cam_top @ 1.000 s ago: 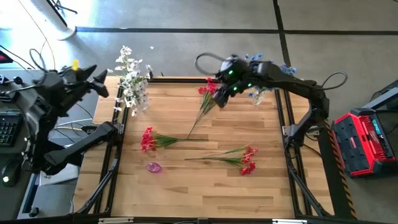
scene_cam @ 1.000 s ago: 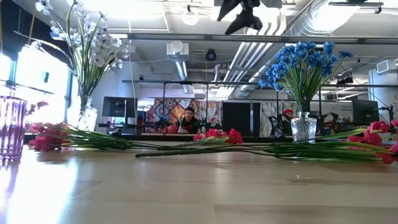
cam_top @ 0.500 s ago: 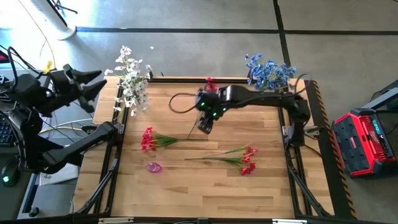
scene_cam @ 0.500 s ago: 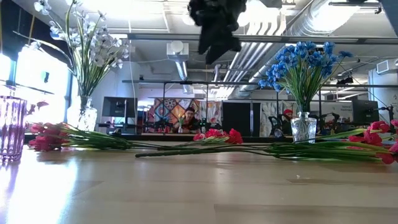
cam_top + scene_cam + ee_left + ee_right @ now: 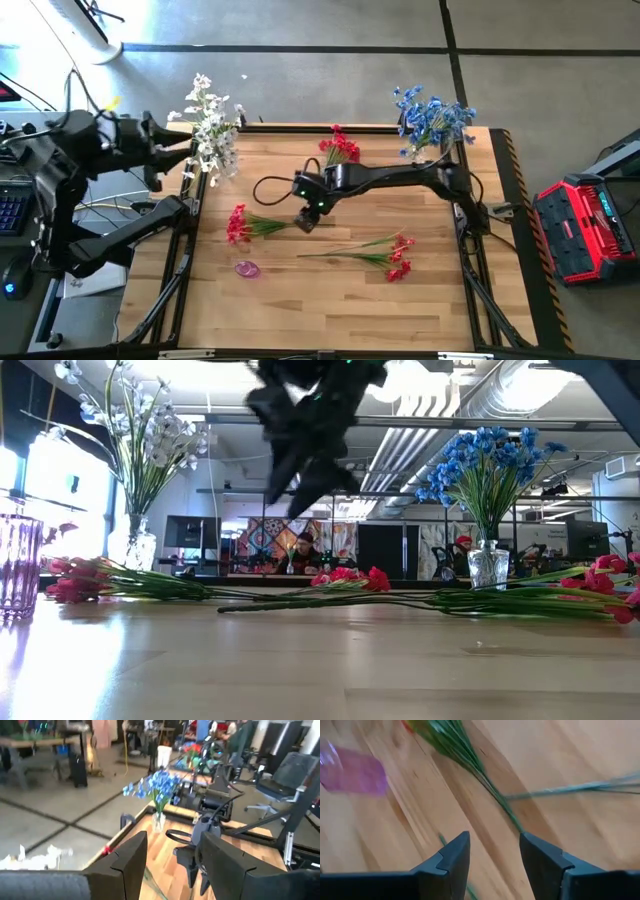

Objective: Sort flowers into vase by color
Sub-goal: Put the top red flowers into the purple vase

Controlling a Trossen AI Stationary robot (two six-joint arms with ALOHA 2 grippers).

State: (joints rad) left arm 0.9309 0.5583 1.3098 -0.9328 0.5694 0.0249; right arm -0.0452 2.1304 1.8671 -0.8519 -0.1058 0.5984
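Observation:
Three red flower bunches lie flat on the table: one near the left [image 5: 238,224], one by the far edge [image 5: 340,147], one right of the middle [image 5: 398,258]. White flowers [image 5: 212,135] and blue flowers [image 5: 432,118] stand in glass vases at the far corners. A purple vase [image 5: 247,268] stands near the left red bunch. My right gripper [image 5: 306,218] hangs open above that bunch's green stems [image 5: 470,760], touching nothing. My left gripper [image 5: 172,158] is open, raised at the table's left edge.
Bare wood lies along the near side of the table [image 5: 330,310]. A red toolbox [image 5: 590,225] stands on the floor to the right. In the low view the red bunches [image 5: 340,578] lie across the middle, and people sit in the room behind.
My right gripper has swept from beside the blue flowers at the far right toward the table's left and near side, coming down over the stems of the left red bunch. My left gripper has swung slightly toward the near edge. The flowers have stayed put.

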